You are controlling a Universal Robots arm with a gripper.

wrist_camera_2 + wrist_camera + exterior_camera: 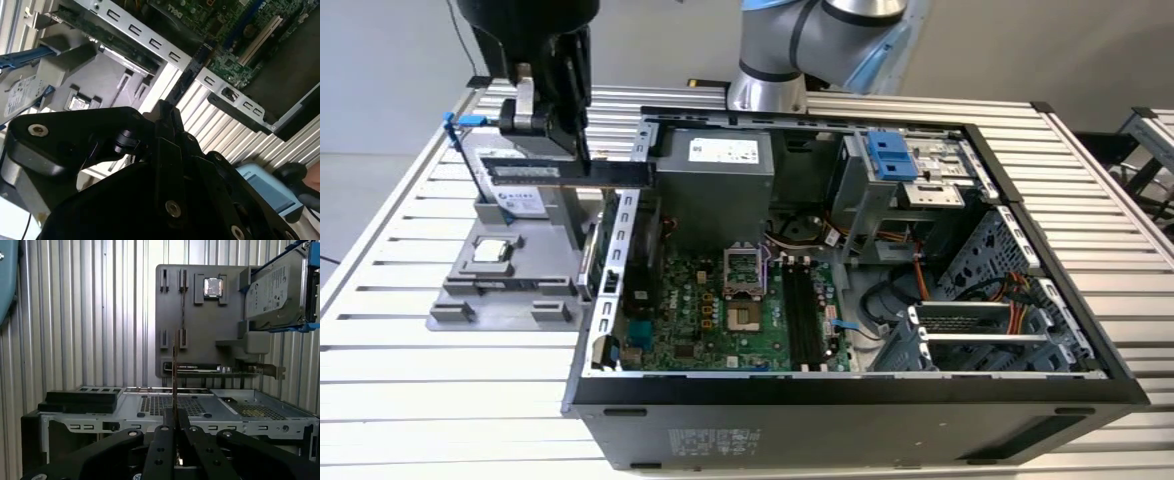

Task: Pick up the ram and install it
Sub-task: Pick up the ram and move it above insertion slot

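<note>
Clasping ram (174,375) edge-on, first wrist view.

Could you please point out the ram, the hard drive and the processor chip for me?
ram (596,174), exterior view, middle of its dark board.
hard drive (272,290), first wrist view, its silver label.
processor chip (213,287), first wrist view, its metal top.
</note>
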